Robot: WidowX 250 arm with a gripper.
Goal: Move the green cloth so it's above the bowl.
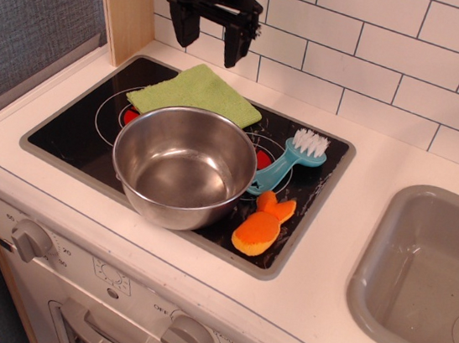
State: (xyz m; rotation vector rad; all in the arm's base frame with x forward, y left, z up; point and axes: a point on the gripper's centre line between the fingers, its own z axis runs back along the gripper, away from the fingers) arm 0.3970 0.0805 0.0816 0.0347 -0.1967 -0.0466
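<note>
The green cloth lies flat on the black stovetop just behind the steel bowl, its near edge hidden by the bowl's rim. The bowl sits upright and empty on the hob. My gripper is raised above and behind the cloth, in front of the tiled wall. Its two black fingers are spread apart and hold nothing.
A blue dish brush and an orange plush toy lie on the hob to the right of the bowl. A wooden panel stands at the back left. A grey sink is at the right.
</note>
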